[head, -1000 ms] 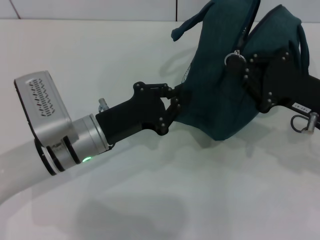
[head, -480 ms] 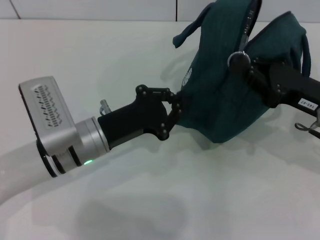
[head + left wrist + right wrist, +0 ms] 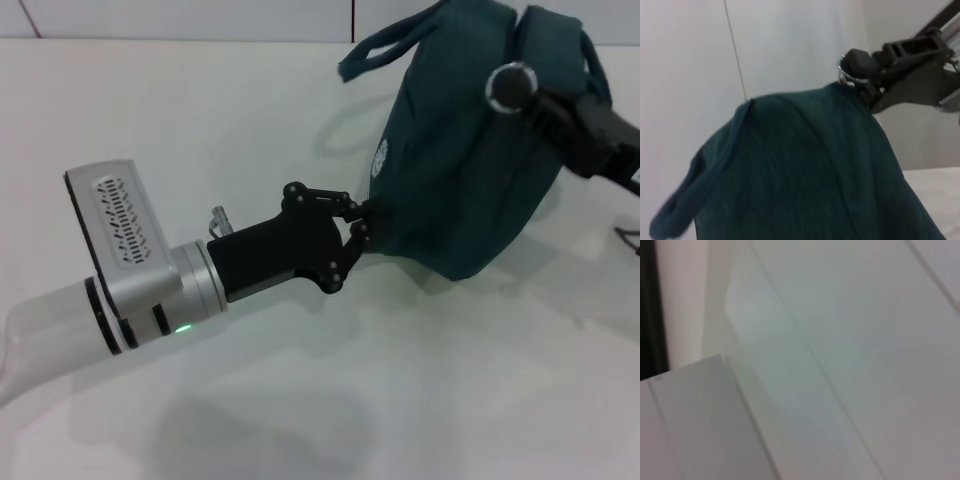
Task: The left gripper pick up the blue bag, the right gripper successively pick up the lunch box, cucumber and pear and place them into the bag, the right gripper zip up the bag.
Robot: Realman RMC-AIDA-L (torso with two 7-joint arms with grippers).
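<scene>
The left gripper (image 3: 366, 228) is clamped on the blue bag's (image 3: 460, 160) lower edge, bracing it on the table (image 3: 200, 120) against zipping. The right gripper (image 3: 515, 90) sits at the zipper line on top, seemingly pinching the pull, though I cannot tell its grip.

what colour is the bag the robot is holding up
The bag is dark teal, a plain blue-green fabric with a small pale round logo on its side. The head view shows it best.

Bag (image 3: 460, 170) between left gripper (image 3: 365, 228), right gripper (image 3: 515, 88).

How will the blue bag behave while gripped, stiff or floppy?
Likely floppy: the blue bag is soft fabric, its strap looping loose. It bulges, so probably loaded and saggy. The left tool pinches its lower edge; the right tool sits near the top.
</scene>
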